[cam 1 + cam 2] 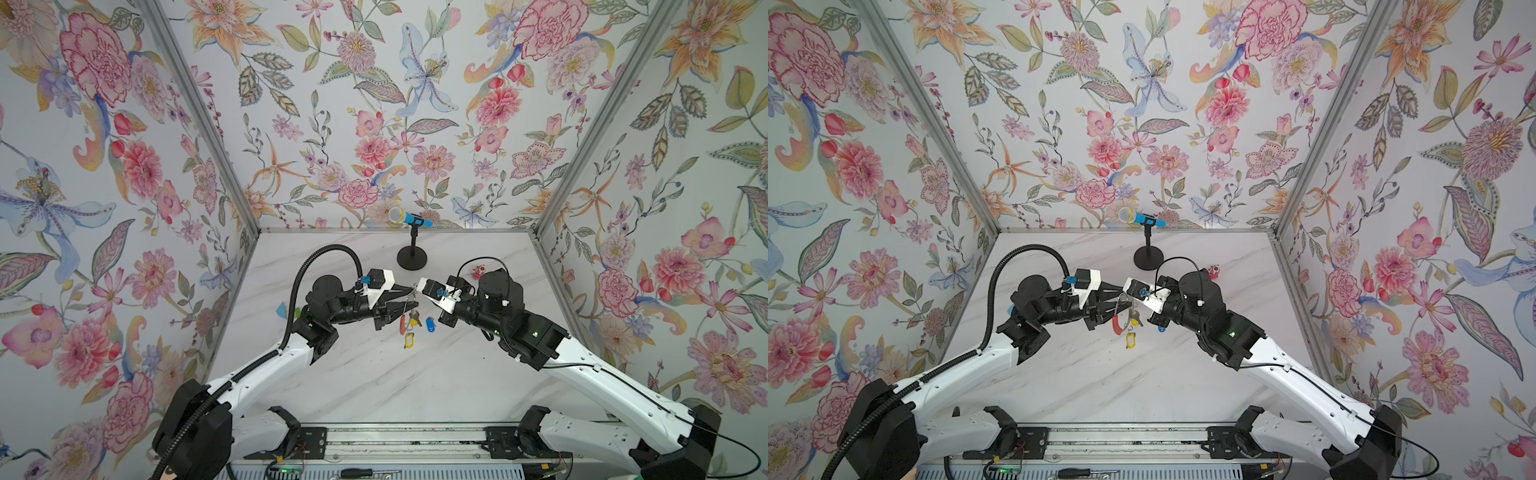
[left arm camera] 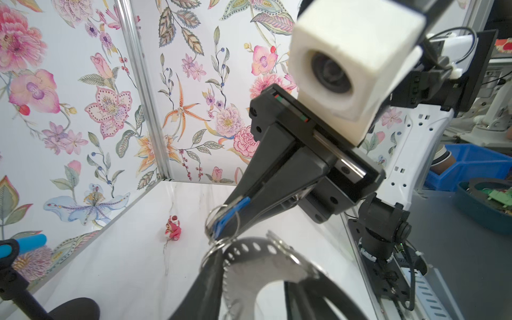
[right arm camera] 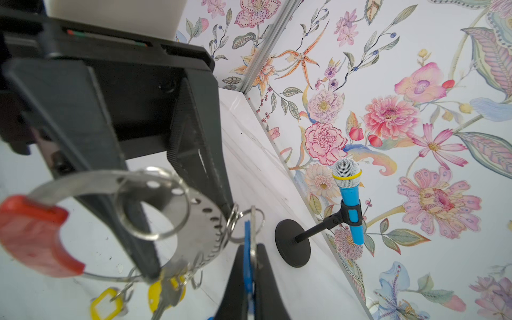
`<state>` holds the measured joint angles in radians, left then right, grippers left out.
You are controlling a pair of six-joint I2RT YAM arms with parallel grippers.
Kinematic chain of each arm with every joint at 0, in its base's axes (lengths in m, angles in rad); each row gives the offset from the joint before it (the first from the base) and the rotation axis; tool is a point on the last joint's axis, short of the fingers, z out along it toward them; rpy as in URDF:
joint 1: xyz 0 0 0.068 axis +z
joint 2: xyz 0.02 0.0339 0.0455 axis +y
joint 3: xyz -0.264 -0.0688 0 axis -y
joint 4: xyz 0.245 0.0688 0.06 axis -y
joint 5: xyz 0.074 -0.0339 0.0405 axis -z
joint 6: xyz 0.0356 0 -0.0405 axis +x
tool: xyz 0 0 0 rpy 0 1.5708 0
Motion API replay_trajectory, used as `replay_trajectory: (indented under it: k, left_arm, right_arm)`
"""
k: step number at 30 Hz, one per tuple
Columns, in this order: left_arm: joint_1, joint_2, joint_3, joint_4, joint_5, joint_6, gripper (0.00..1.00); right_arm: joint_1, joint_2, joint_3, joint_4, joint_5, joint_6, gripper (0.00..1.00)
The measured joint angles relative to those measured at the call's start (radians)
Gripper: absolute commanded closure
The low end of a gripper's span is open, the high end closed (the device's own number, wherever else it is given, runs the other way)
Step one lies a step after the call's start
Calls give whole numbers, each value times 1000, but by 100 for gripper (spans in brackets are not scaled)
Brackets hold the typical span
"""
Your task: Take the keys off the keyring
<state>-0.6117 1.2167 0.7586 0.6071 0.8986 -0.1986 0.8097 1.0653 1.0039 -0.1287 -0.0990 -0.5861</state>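
Currently, left gripper (image 1: 408,297) grips the keyring (image 3: 199,210) across its perforated band, jaws partway apart, above the table (image 1: 374,374); right gripper (image 2: 237,205) is clamped on a blue tag (image 2: 228,217); other keys (image 1: 412,318) and a yellow tag (image 1: 409,340) hang from the keyring between the arms.

blue microphone (image 1: 409,217) on black stand (image 1: 412,257) | pink toy figure (image 1: 478,272) | marble tabletop (image 1: 374,374)

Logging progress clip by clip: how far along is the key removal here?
Done: one blue-tagged key seems to lie loose on the table. In hand: left gripper holds the keyring, right gripper pinches another blue tag at its end. Remaining: yellow-tagged keys hang on it.
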Motion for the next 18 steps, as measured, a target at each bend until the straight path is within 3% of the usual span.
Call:
replay_trajectory:
  k: [6, 18]
  left_arm:
    - [26, -39, 0, -110, -2, 58, 52]
    - [119, -108, 4, -271, 15, 139, 54]
  right_arm:
    - [-7, -19, 0, 3, -28, 13, 100]
    - [-15, -29, -4, 8, -63, 19, 100]
